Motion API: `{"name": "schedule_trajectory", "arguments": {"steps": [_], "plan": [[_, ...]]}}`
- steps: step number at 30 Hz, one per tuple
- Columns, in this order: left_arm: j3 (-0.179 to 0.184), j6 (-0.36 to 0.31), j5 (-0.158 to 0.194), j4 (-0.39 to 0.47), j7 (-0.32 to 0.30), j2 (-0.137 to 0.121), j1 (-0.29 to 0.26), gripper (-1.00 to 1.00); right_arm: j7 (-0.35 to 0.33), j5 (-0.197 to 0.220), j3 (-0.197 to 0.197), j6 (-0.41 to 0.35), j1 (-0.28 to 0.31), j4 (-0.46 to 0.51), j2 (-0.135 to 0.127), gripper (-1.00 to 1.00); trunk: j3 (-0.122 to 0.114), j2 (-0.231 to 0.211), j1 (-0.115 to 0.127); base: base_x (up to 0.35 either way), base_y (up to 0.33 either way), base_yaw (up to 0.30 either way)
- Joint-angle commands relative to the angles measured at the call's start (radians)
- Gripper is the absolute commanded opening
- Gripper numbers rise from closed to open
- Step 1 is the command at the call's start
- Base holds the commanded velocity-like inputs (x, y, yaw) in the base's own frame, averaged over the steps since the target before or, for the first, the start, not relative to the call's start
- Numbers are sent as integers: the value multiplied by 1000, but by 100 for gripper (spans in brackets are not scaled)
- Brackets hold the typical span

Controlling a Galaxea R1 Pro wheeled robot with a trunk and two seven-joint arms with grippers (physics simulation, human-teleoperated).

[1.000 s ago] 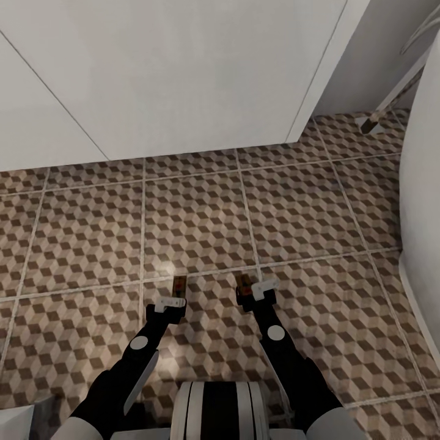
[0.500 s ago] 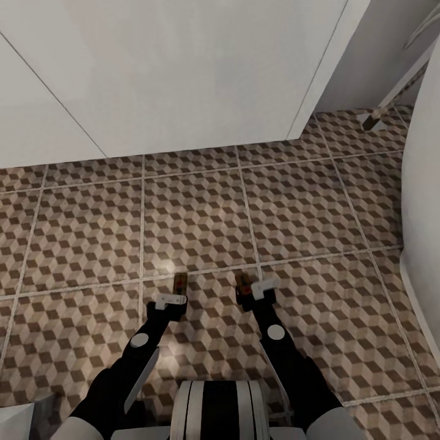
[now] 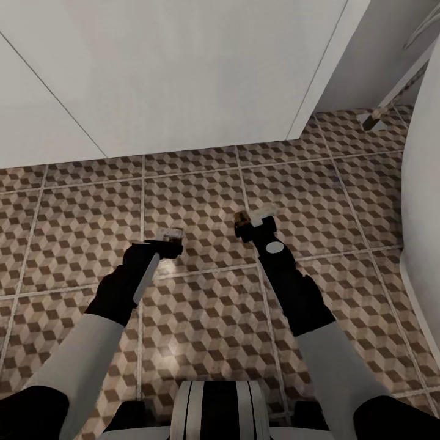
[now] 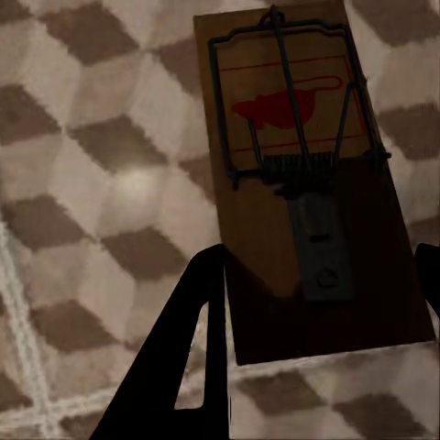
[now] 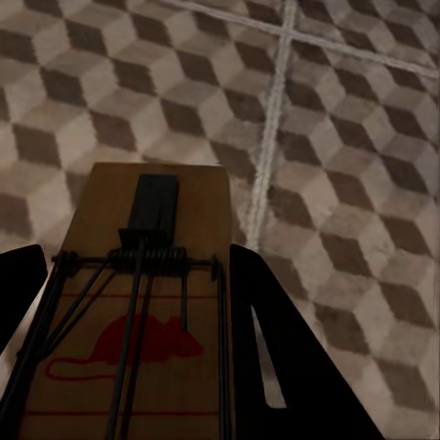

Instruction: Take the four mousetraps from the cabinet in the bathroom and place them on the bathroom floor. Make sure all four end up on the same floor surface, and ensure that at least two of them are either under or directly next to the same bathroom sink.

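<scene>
Two mousetraps are in hand over the bathroom floor, which is tiled in a cube pattern. My left gripper is shut on one mousetrap, a brown board with dark wire and a red mouse print; the dark fingers clamp its near end. My right gripper is shut on the other mousetrap, whose brown tip sticks out ahead of the fingers. Both arms reach forward, a short way above the tiles. The cabinet is in view straight ahead.
A white flat-fronted unit rises straight ahead, its base meeting the tiles. A large white rounded fixture stands at the right edge. A slim pale leg slants down at the far right. Open tiles lie between the arms and the unit.
Both arms have stretched forward and away from my trunk, carrying their mousetraps toward the white unit. The grips have stayed shut.
</scene>
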State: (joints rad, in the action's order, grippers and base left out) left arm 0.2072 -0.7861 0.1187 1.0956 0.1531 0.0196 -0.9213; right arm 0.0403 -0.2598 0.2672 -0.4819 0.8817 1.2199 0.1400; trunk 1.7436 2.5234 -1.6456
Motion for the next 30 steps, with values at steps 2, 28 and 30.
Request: {"name": "schedule_trajectory", "arguments": {"steps": [2,28,30], "plan": [[-6,-8,10,-39,9,0,-39,-100,0,-2,2,-31,41,-29,5,-100,1,0,0,0,0,0],[-2,-17,7,152,13,-33,-82,-100,0,-1,7,-6,104,-35,13,-100,44,3,-5,0,0,0],[-2,-18,7,158,13,-33,-82,-100,0,-1,7,-6,104,-35,13,-100,54,3,-6,0,0,0]]}}
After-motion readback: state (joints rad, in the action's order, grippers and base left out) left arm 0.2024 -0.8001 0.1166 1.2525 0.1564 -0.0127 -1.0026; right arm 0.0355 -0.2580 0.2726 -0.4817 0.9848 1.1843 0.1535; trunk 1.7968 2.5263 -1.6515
